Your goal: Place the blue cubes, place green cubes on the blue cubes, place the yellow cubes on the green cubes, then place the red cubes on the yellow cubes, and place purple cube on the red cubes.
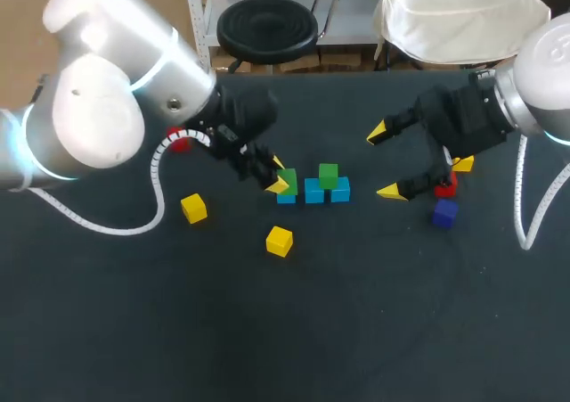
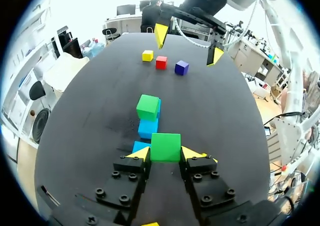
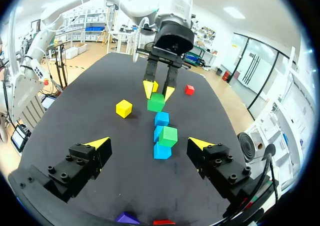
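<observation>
Just left of frame centre, the left claw point(image 1: 279, 174) was clamped on a green cube point(image 1: 287, 182) directly over the row's end blue cube point(image 1: 286, 197), seemingly to cap it, while the right claw point(image 1: 383, 163) hung wide apart at the right, out of the way.

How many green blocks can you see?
2. One green cube is pinched in the left hand, at one end of the row of blue cubes. The other green cube sits on top of that row. None looks hidden.
</observation>
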